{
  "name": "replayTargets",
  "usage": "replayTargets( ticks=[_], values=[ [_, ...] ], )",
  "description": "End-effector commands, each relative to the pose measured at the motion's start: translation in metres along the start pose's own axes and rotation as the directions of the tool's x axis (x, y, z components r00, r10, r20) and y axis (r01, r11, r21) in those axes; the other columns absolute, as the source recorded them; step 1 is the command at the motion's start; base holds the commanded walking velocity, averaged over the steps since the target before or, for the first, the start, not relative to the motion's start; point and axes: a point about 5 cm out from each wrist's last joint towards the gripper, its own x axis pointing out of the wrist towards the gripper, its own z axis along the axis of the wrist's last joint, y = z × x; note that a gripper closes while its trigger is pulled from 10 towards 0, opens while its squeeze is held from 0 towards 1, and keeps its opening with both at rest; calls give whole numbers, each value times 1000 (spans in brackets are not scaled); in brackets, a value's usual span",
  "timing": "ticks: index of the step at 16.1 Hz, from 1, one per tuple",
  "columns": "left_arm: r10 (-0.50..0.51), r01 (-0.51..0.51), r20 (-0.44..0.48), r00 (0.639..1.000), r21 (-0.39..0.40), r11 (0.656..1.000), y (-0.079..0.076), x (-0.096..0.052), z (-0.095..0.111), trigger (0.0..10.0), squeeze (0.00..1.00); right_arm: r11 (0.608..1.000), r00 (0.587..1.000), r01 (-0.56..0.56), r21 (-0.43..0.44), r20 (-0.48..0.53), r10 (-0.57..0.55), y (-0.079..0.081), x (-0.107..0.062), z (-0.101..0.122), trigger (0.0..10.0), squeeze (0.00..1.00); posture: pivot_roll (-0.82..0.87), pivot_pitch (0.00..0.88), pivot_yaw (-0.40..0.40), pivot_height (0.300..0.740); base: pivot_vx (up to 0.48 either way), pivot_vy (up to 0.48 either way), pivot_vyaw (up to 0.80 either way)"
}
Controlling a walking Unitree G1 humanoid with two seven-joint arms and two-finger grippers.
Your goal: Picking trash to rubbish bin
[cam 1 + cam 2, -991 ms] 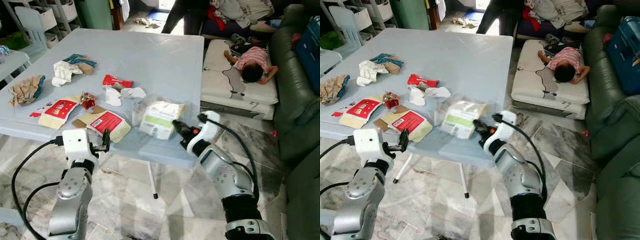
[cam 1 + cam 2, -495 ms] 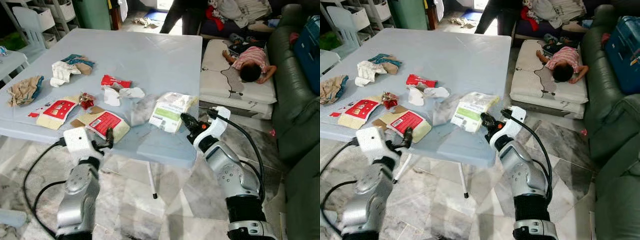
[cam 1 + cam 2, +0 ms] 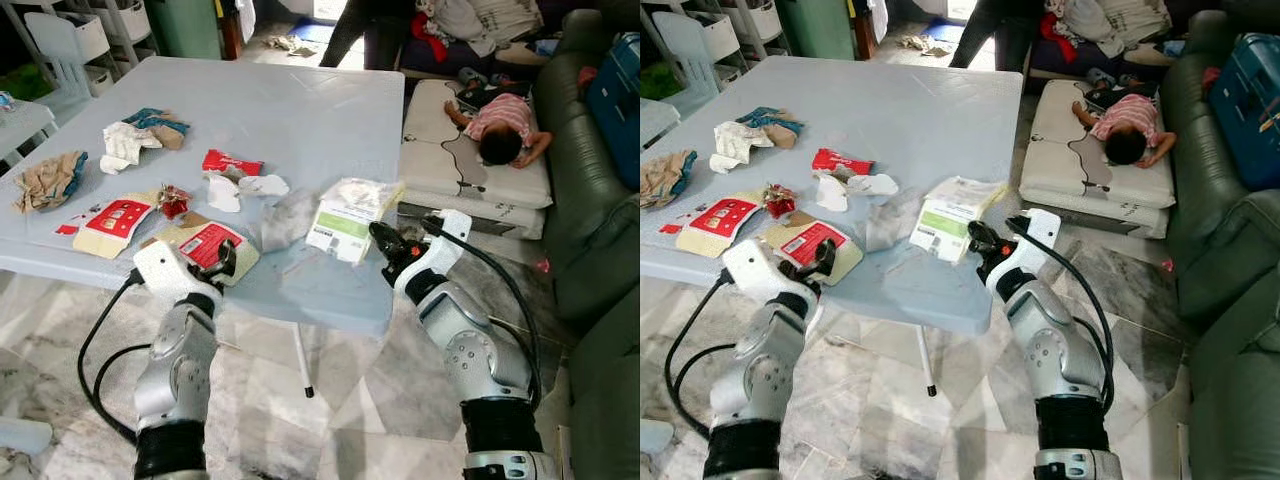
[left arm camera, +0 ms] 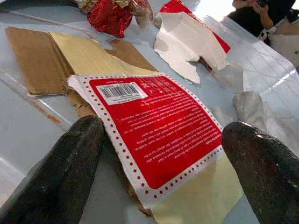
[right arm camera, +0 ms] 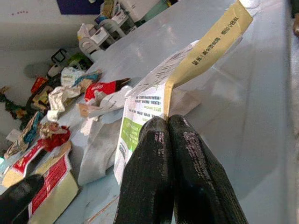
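Note:
Trash lies scattered on the pale blue table [image 3: 320, 110]. My right gripper [image 3: 378, 238] is shut on the near edge of a white and green plastic packet [image 3: 348, 212], holding it tilted just above the table's right front part; the shut fingers [image 5: 163, 177] pinch its cream edge. My left gripper [image 3: 222, 262] is open at the table's front edge, its fingers [image 4: 60, 172] on either side of the near end of a flattened red and cream carton [image 4: 159, 121]. Behind the carton lie a crumpled red foil [image 3: 175, 200], white scraps [image 3: 240, 188] and a red wrapper [image 3: 233, 163].
A second red carton [image 3: 115, 218], brown paper [image 3: 50, 178] and crumpled rags [image 3: 135, 135] lie on the table's left. A clear bag [image 3: 288, 215] rests beside the packet. A person [image 3: 505, 130] lies on a mattress by the green sofa [image 3: 590, 200]. White shelves [image 3: 80, 40] stand far left.
My right gripper has lifted the packet off the table and carried it to the right. My left gripper has come forward to the carton's near edge.

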Motion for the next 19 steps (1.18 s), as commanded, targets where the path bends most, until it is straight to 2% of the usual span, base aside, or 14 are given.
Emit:
replayTargets(
  ticks=[1, 3, 7, 8, 9, 10, 13, 19],
  values=[
    [25, -27, -40, 999, -44, 999, 2, 3, -6, 10000, 0, 1000, 1000, -9, -13, 3, 9, 4, -1, 1, 0, 0, -26, 62, -42, 740, 0, 0, 0],
    [48, -56, -79, 996, -105, 993, 4, 6, -11, 10000, 0, 1000, 1000, -11, -18, 5, 11, 6, -1, 1, 0, 0, -29, 61, -41, 740, 0, 0, 0],
    [43, -60, -101, 994, -169, 984, 5, 8, -16, 10000, 0, 1000, 1000, -9, -29, 4, 9, 6, -1, 1, 0, 0, -26, 53, -45, 740, 0, 0, 0],
    [33, -52, -100, 994, -189, 981, 4, 9, -16, 6980, 0, 999, 1000, -10, -31, 3, 10, 6, -1, 1, 0, 0, -24, 51, -45, 740, 0, 0, 0],
    [23, -43, -100, 995, -204, 978, 3, 10, -17, 9059, 0, 999, 1000, -12, -32, 3, 12, 6, -1, 1, 0, 0, -22, 48, -45, 740, 0, 0, 0],
    [2, -24, -97, 995, -222, 975, -1, 12, -18, 10000, 0, 999, 1000, -17, -35, 4, 18, 8, 0, 1, 0, 0, -23, 46, -43, 740, 0, 0, 0],
    [-13, -7, -71, 997, -282, 959, -5, 14, -16, 10000, 0, 999, 1000, -19, -40, 5, 19, 9, 0, 0, 0, 0, -24, 47, -41, 740, 0, 0, 0],
    [-34, 29, -17, 999, -247, 968, -11, 18, -6, 10000, 0, 999, 1000, -17, -39, 2, 17, 10, -1, -3, 0, 0, -24, 54, -37, 740, 0, 0, 0]
  ],
)
